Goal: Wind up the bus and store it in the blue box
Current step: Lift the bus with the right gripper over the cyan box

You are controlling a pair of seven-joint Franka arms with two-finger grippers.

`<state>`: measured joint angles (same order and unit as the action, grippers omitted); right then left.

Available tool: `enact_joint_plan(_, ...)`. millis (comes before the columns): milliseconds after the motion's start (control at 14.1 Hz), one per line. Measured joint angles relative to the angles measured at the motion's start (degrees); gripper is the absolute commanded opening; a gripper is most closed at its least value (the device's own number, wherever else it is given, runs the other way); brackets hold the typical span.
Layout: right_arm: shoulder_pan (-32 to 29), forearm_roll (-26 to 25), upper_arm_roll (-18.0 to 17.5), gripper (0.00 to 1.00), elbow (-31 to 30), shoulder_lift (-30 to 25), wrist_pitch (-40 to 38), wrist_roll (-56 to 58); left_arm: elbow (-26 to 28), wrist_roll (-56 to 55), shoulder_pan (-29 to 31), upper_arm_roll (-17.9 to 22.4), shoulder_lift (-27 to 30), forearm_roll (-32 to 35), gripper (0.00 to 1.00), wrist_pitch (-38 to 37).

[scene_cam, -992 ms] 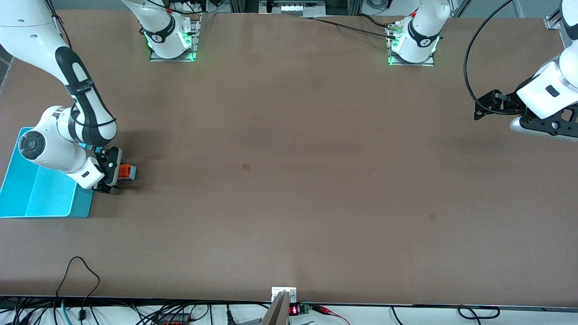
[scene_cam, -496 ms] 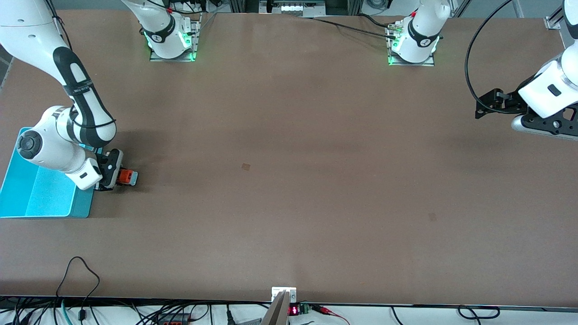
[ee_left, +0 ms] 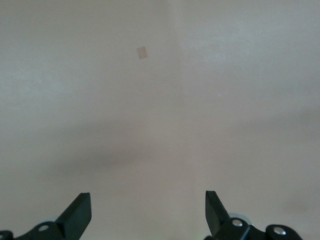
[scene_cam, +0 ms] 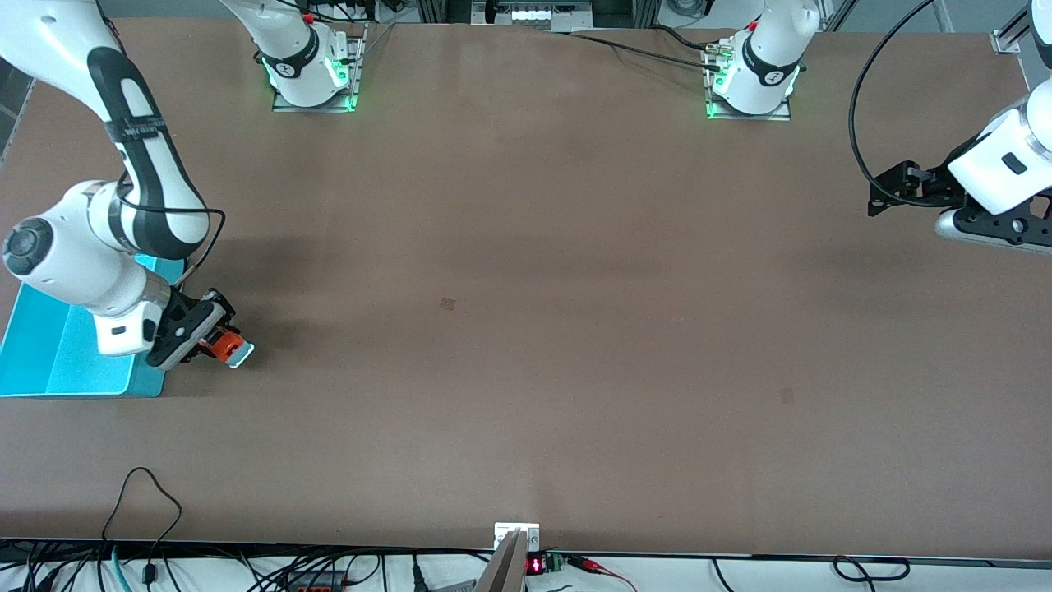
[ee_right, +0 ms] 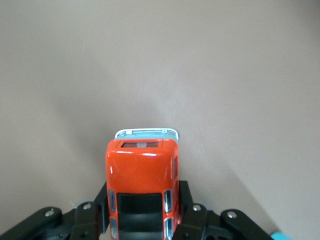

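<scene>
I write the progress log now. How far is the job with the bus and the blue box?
Picking up looks done: the right claw is shut on the bus, lifted and tilted over the table beside the blue box. Winding cannot be judged. Left: placing it in the box. The left claw waits open at its end.

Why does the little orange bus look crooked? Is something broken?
Nothing looks broken. The bus is tipped at an angle only because the right gripper holds it, beside the blue box. The left gripper waits open over bare table.
</scene>
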<state>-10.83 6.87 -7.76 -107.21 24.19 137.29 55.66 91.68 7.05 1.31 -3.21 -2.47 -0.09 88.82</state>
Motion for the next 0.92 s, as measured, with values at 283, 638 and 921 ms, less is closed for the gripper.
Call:
enact_joint_plan(283, -0.16, 0.62, 3.72, 0.0, 3.08, -1.08, -5.98, -10.55, -0.03, 0.0, 0.01, 0.02, 0.0, 0.0, 1.0, -0.43)
enact_joint_plan(638, -0.23, 0.56, 8.04, 0.0, 5.12, -1.33, -8.66, -15.53, -0.07, 0.0, 0.1, 0.14, 0.0, 0.0, 1.0, -1.0)
enact_joint_plan(921, -0.23, -1.29, 10.94, 0.0, 5.67, -2.06, -8.86, -16.37, -0.08, 0.0, 0.1, 0.14, 0.0, 0.0, 1.0, -1.26)
